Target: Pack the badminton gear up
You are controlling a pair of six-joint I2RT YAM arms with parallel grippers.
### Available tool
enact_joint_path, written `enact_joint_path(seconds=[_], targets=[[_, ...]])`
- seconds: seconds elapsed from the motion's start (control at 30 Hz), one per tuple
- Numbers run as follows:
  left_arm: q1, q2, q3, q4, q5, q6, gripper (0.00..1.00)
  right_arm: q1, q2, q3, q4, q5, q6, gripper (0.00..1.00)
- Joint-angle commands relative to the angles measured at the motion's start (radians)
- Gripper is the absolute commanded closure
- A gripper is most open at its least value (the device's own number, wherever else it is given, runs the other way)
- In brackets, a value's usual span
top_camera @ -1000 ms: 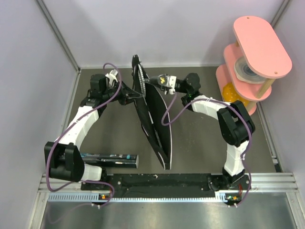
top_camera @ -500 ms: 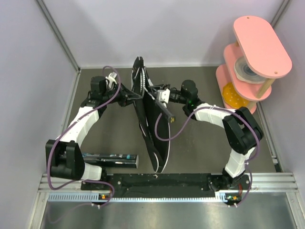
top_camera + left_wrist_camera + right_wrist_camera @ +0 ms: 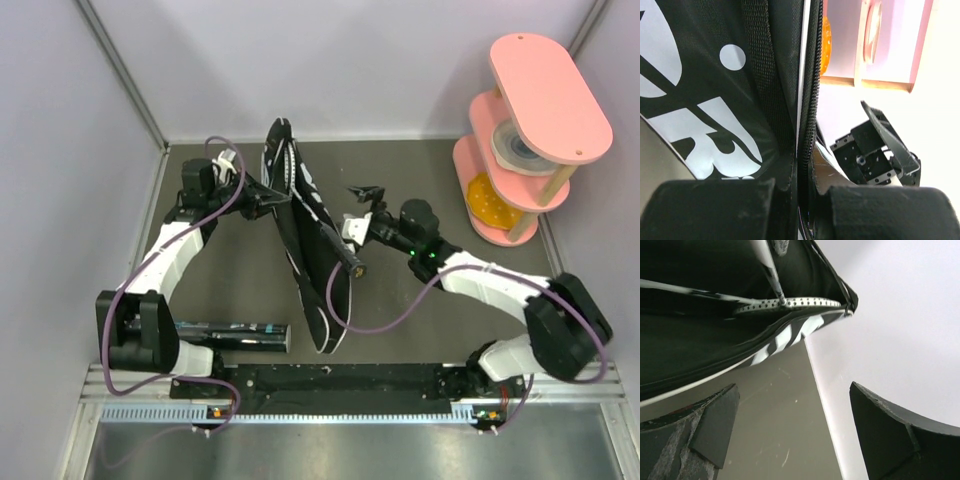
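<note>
The black racket bag [image 3: 305, 250] with white lettering stands on edge mid-table, its mouth partly unzipped. My left gripper [image 3: 266, 198] is shut on the bag's zipper edge [image 3: 812, 100], the fingertips [image 3: 720, 200] pinching the fabric. A black racket handle [image 3: 345, 255] pokes out of the bag on the right. Inside the open bag a silver racket frame [image 3: 790, 303] shows. My right gripper [image 3: 358, 206] hangs open just right of the bag, holding nothing, its fingers [image 3: 715, 425] wide apart over the table. The black shuttle tube [image 3: 230, 335] lies by the left arm's base.
A pink tiered stand [image 3: 535, 120] fills the back right corner, with a tape roll and orange items on its shelves. Pale walls close the back and both sides. A black rail [image 3: 340, 385] runs along the near edge.
My right gripper opened, let go of the racket and drew back to the right. The left gripper shifted left with the bag, whose top leaned that way.
</note>
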Motion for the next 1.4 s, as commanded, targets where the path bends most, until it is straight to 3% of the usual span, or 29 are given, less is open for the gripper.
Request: enact_joint_path(seconds=[0.0,0.17,0.23,0.43,0.53,0.63,0.67,0.73,0.8,0.87,0.93,1.07,1.13,1.17,1.27,1.3,1.37], targets=[[0.011,0.003,-0.003,0.207,0.038,-0.045,1.00,0.012,-0.180,-0.116,-0.074,0.122,0.008,0.10],[0.028,0.021,-0.004,0.247,0.028,-0.058,1.00,0.012,-0.373,-0.259,-0.061,0.168,0.153,0.09],[0.033,0.029,0.007,0.247,0.024,-0.058,1.00,0.014,-0.468,-0.273,-0.124,0.170,0.205,0.01],[0.042,0.050,0.023,0.233,-0.002,-0.024,1.00,0.015,-0.646,-0.245,-0.350,0.240,0.572,0.01],[0.042,0.068,0.019,0.247,-0.015,-0.030,1.00,0.014,-0.661,-0.193,-0.500,0.201,0.815,0.01],[0.039,0.082,0.010,0.267,-0.014,-0.035,1.00,0.012,-0.619,-0.123,-0.652,0.421,1.082,0.01],[0.039,0.084,0.007,0.267,-0.011,-0.032,1.00,0.011,-0.540,-0.025,-0.724,0.494,1.197,0.01],[0.039,0.082,-0.002,0.267,0.001,-0.007,1.00,-0.002,-0.427,0.178,-0.956,0.419,1.241,0.01],[0.039,0.079,-0.019,0.268,0.011,0.008,1.00,-0.002,-0.255,0.317,-1.119,0.217,1.270,0.01],[0.039,0.078,-0.033,0.294,0.040,0.013,1.00,-0.002,-0.179,0.420,-1.119,0.061,1.363,0.01],[0.039,0.072,-0.066,0.319,0.064,0.017,1.00,0.000,-0.164,0.425,-0.991,-0.015,1.449,0.01],[0.031,0.050,-0.137,0.390,0.084,0.023,1.00,0.018,-0.089,0.509,-0.999,-0.025,1.418,0.01],[0.028,0.039,-0.171,0.419,0.086,0.028,1.00,0.072,-0.053,0.540,-1.010,0.057,1.379,0.02],[0.027,0.038,-0.198,0.437,0.089,0.019,1.00,0.086,-0.042,0.548,-1.018,0.090,1.370,0.05],[0.024,0.032,-0.249,0.521,0.098,-0.015,1.00,0.106,0.032,0.582,-1.050,0.127,1.379,0.47],[0.024,0.030,-0.258,0.540,0.104,-0.019,1.00,0.113,0.052,0.588,-1.053,0.136,1.381,0.54],[0.022,0.029,-0.267,0.548,0.107,-0.019,1.00,0.144,0.095,0.603,-1.053,0.165,1.362,0.52]])
